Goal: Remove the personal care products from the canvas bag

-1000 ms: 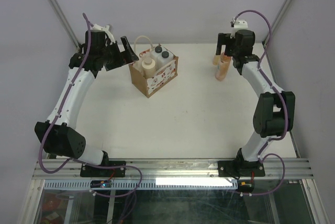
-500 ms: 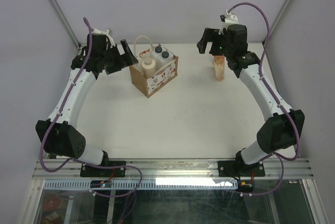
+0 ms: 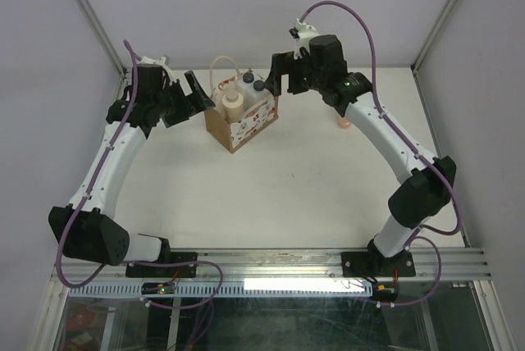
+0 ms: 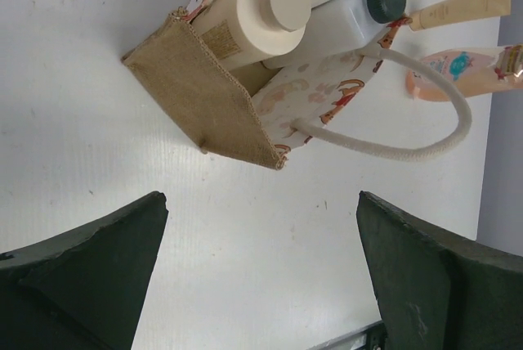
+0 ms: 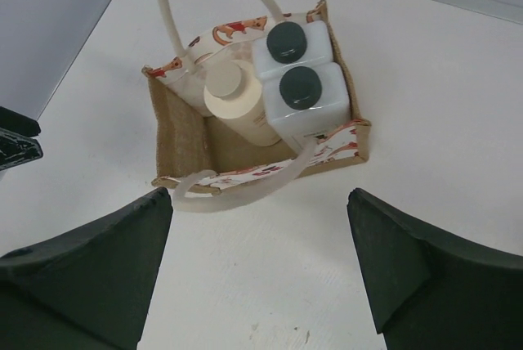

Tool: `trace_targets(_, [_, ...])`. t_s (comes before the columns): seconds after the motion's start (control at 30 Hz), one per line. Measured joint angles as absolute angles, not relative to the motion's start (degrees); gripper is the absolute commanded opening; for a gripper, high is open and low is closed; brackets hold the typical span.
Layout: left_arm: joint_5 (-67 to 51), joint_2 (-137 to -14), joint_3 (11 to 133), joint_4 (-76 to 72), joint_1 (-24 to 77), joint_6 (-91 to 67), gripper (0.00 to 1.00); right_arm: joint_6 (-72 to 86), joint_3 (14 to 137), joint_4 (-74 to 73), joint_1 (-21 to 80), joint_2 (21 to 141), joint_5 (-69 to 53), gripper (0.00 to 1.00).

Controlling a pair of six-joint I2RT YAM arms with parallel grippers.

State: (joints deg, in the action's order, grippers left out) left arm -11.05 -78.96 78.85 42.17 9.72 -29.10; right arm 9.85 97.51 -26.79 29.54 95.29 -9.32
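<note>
Right gripper (image 5: 260, 199) hangs above the bag (image 5: 169, 125), jaws spread wide and holding nothing. Left gripper (image 4: 261, 199) is likewise wide open and empty, raised beside the bag's brown end.

Seen from the top, the bag stands on the surface (image 3: 312, 187) toward the far left. It lies at about 8 o'clock from the right gripper and at about 4 o'clock from the left one. Its mouth faces up, and the right wrist view looks almost straight down into it.

Three products are inside: two white bottles (image 5: 301, 87) with dark caps, side by side against one wall, and one cream bottle (image 5: 237, 100) touching them. All three stand roughly upright, caps up, so their long axes point toward the right gripper. That arm looks better placed for a straight descent onto a cap.

Two products lie outside, standing upright at the bag's 3 o'clock: one pink bottle (image 4: 458, 72) and one tube (image 4: 462, 6).
</note>
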Motion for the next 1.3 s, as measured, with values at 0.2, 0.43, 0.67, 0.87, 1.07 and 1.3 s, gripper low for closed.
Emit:
trace_targets(0.2, [-11.0, -74.1, 77.8, 42.3, 9.7, -29.4, 0.99, 9.3, 101.4, -29.8, 33.8, 99.2, -9.2, 0.86])
trace_targets(0.43, [-10.8, -73.7, 77.8, 42.5, 9.7, -28.1, 0.99, 7.9, 118.5, -35.1, 38.2, 111.8, -6.0, 0.83])
trace_targets(0.67, [-7.9, -74.9, 77.9, 43.6, 9.7, -25.9, 0.99, 9.3, 124.8, -35.2, 41.6, 120.2, -1.2, 0.71])
trace_targets(0.87, [-5.4, -76.5, 79.4, 45.5, 9.7, -23.7, 0.99, 11.7, 124.9, -35.5, 43.7, 124.7, 3.7, 0.71])
trace_targets(1.07, [-4.3, -77.4, 80.8, 46.3, 9.7, -22.2, 0.99, 13.1, 125.9, -35.7, 45.8, 128.8, 12.0, 0.75])
trace_targets(1.3, [-4.3, -77.7, 80.9, 47.3, 9.7, -20.9, 0.99, 13.3, 129.4, -35.8, 47.0, 134.7, 19.1, 0.8])
